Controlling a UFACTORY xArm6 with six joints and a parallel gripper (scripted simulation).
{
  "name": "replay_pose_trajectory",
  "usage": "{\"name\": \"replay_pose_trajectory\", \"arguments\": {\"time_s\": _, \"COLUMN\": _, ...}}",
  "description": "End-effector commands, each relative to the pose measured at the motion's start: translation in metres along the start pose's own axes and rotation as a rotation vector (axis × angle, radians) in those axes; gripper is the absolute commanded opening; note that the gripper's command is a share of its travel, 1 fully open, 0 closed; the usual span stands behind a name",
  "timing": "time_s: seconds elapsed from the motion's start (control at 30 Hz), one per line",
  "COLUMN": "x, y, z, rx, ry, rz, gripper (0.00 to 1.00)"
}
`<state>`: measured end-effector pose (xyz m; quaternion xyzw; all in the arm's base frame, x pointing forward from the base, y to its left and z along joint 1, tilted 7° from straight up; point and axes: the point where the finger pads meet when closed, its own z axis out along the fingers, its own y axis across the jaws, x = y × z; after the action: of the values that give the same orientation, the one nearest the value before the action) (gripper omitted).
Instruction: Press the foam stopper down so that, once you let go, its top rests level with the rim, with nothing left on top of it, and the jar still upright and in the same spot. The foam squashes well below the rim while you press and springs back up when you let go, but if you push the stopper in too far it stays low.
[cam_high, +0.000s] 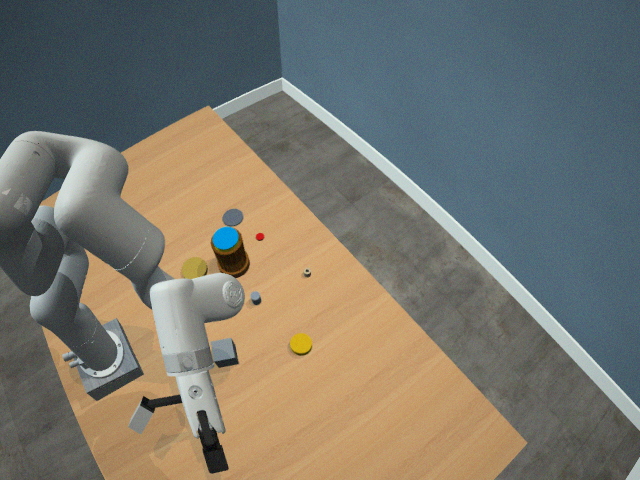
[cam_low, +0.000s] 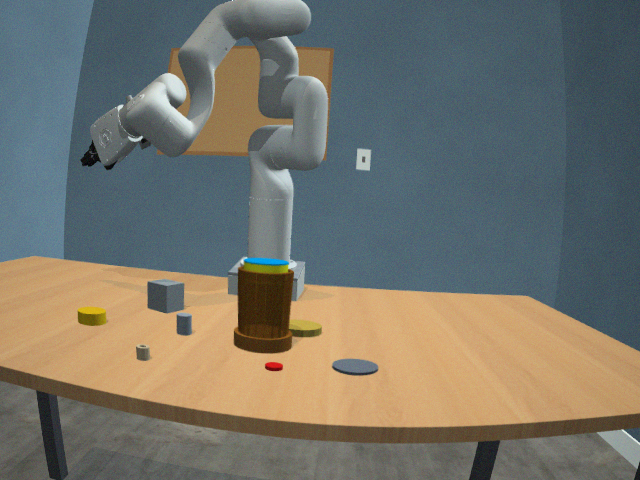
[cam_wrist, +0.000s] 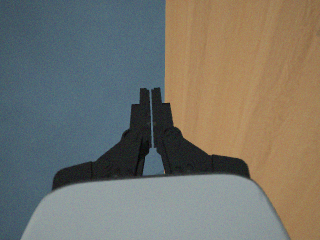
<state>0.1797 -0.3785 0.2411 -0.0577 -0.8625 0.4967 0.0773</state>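
Foam stopper (cam_low: 266, 265) sits well apart from the closed, empty pincer (cam_low: 88, 158).

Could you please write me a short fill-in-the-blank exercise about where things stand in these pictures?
1. The claw is ____, with nothing between its fingers.
2. The foam stopper has a ____ top and sticks up above the rim of the jar.
3. The small red disc lies on the table, ____ the jar rather than touching it.
4. The jar stands ____.

Missing words: shut; blue; apart from; upright
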Motion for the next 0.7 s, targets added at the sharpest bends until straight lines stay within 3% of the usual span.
{"name": "replay_pose_trajectory", "arguments": {"time_s": 0.0, "x": -0.009, "y": 0.021, "z": -0.033, "rx": -0.082, "ry": -0.014, "rz": -0.010, "gripper": 0.00}}
{"name": "replay_pose_trajectory", "arguments": {"time_s": 0.03, "x": -0.009, "y": 0.021, "z": -0.033, "rx": -0.082, "ry": -0.014, "rz": -0.010, "gripper": 0.00}}
{"name": "replay_pose_trajectory", "arguments": {"time_s": 0.07, "x": -0.015, "y": 0.035, "z": -0.051, "rx": -0.128, "ry": -0.030, "rz": -0.018, "gripper": 0.00}}
{"name": "replay_pose_trajectory", "arguments": {"time_s": 0.13, "x": -0.015, "y": 0.035, "z": -0.051, "rx": -0.128, "ry": -0.030, "rz": -0.018, "gripper": 0.00}}
{"name": "replay_pose_trajectory", "arguments": {"time_s": 0.17, "x": -0.021, "y": 0.049, "z": -0.070, "rx": -0.176, "ry": -0.047, "rz": -0.027, "gripper": 0.00}}
{"name": "replay_pose_trajectory", "arguments": {"time_s": 0.2, "x": -0.021, "y": 0.049, "z": -0.070, "rx": -0.176, "ry": -0.047, "rz": -0.027, "gripper": 0.00}}
{"name": "replay_pose_trajectory", "arguments": {"time_s": 0.23, "x": -0.027, "y": 0.065, "z": -0.090, "rx": -0.228, "ry": -0.065, "rz": -0.038, "gripper": 0.00}}
{"name": "replay_pose_trajectory", "arguments": {"time_s": 0.3, "x": -0.027, "y": 0.065, "z": -0.090, "rx": -0.228, "ry": -0.065, "rz": -0.038, "gripper": 0.00}}
{"name": "replay_pose_trajectory", "arguments": {"time_s": 0.33, "x": -0.032, "y": 0.082, "z": -0.111, "rx": -0.282, "ry": -0.085, "rz": -0.051, "gripper": 0.00}}
{"name": "replay_pose_trajectory", "arguments": {"time_s": 0.37, "x": -0.032, "y": 0.082, "z": -0.111, "rx": -0.282, "ry": -0.085, "rz": -0.051, "gripper": 0.00}}
{"name": "replay_pose_trajectory", "arguments": {"time_s": 0.4, "x": -0.039, "y": 0.099, "z": -0.132, "rx": -0.336, "ry": -0.104, "rz": -0.060, "gripper": 0.00}}
{"name": "replay_pose_trajectory", "arguments": {"time_s": 0.47, "x": -0.039, "y": 0.099, "z": -0.132, "rx": -0.336, "ry": -0.104, "rz": -0.060, "gripper": 0.00}}
{"name": "replay_pose_trajectory", "arguments": {"time_s": 0.5, "x": -0.046, "y": 0.116, "z": -0.155, "rx": -0.391, "ry": -0.123, "rz": -0.071, "gripper": 0.00}}
{"name": "replay_pose_trajectory", "arguments": {"time_s": 0.53, "x": -0.046, "y": 0.116, "z": -0.155, "rx": -0.391, "ry": -0.123, "rz": -0.071, "gripper": 0.00}}
{"name": "replay_pose_trajectory", "arguments": {"time_s": 0.57, "x": -0.053, "y": 0.133, "z": -0.177, "rx": -0.449, "ry": -0.142, "rz": -0.080, "gripper": 0.00}}
{"name": "replay_pose_trajectory", "arguments": {"time_s": 0.67, "x": -0.059, "y": 0.147, "z": -0.195, "rx": -0.507, "ry": -0.162, "rz": -0.090, "gripper": 0.00}}
